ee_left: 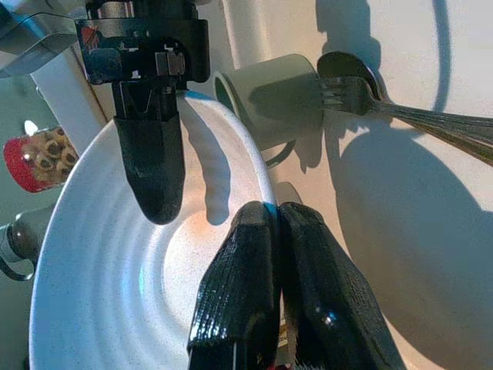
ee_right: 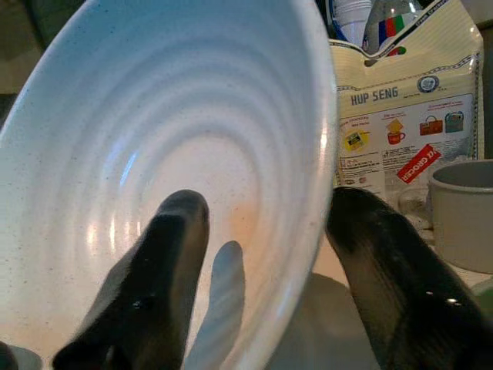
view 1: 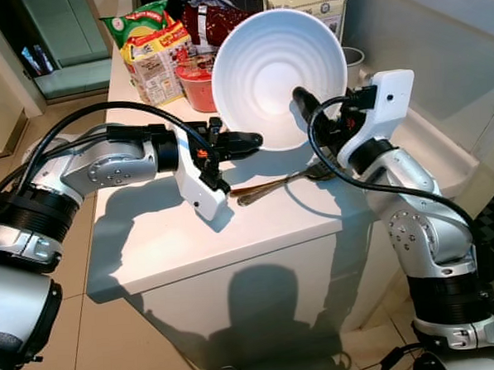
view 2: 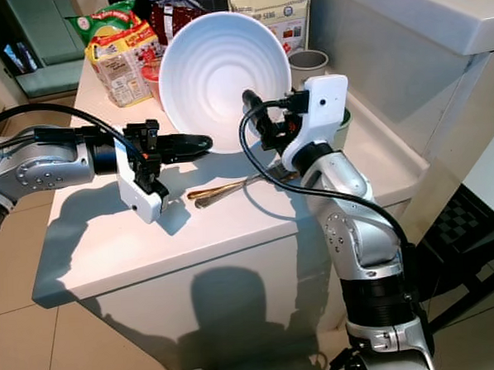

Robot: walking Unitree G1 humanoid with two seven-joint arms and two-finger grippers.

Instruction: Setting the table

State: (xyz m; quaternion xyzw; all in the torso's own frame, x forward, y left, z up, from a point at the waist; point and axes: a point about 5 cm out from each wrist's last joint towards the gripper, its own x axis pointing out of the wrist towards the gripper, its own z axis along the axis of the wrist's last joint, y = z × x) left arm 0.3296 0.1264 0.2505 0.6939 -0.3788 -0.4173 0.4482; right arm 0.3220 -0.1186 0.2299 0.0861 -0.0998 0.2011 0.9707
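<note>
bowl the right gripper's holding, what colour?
White, ringed with concentric ridges inside; the bowl shows best in the left eye view.

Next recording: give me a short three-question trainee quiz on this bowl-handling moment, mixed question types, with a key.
1. True or false: the white bowl lies flat on the counter.
2. Which gripper has one finger inside the bowl and one behind its rim? A) left gripper B) right gripper C) neither
3. Fill in: the fork and the spoon lie on the counter beside a grey ____.

Key:
1. False; it is tilted on edge, its opening facing the camera.
2. B; the right wrist view shows its fingers either side of the rim.
3. Cup.
</note>
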